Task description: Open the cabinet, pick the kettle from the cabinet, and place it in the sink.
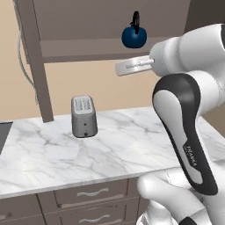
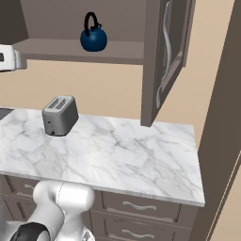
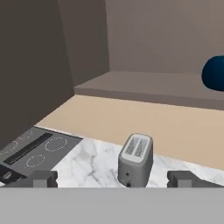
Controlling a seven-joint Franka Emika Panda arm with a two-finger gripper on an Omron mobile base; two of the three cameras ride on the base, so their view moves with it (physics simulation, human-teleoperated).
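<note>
We log the pincer (image 3: 112, 178) with jaws apart and nothing between them, raised before the open cabinet (image 1: 88, 26), whose shelf carries the kettle (image 1: 133, 37), above the toaster (image 1: 83, 116) on the marble table (image 1: 132, 140).

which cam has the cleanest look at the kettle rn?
Right base view: the whole kettle, body and black handle, sits unobstructed on the open cabinet shelf. Left base view also shows it whole, close above the arm. Hand view catches only a blue sliver at the right edge.
</note>
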